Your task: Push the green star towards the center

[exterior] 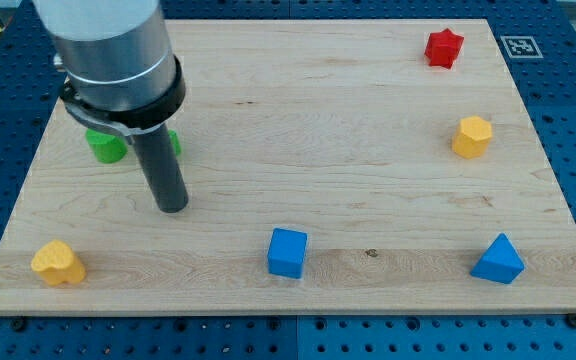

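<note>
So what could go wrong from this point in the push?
1. The arm's body hides most of the green block, so its star shape and exact position cannot be confirmed.
2. My tip sits below and right of it, on the centre side; pushing from here would send it away.

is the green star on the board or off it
On the board. The green star sits near the view's top left of the wooden board, mostly hidden behind the arm; my tip is just below-right of it.

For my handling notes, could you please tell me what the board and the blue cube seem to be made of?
The board looks like pale unfinished wood: grain lines and a small knot show. The blue cube looks like matte painted wood or plastic: even colour, no glare; I cannot tell which.
</note>
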`<state>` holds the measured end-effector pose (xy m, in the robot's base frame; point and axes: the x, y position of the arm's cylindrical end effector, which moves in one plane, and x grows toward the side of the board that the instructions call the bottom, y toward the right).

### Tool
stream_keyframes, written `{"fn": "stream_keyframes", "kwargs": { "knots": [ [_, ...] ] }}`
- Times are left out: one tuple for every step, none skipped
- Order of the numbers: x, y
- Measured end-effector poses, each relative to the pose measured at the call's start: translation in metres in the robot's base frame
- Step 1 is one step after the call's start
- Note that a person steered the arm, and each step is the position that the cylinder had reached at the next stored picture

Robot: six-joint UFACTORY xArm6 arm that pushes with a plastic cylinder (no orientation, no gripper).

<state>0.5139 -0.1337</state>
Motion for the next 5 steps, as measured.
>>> {"fn": "stream_keyframes", "kwargs": {
  "knots": [
    [-0.003, -0.002],
    [-0.024, 0.003],
    [-0.031, 0.001],
    [-0.031, -0.015],
    [-0.031, -0.033]
  ]
}}
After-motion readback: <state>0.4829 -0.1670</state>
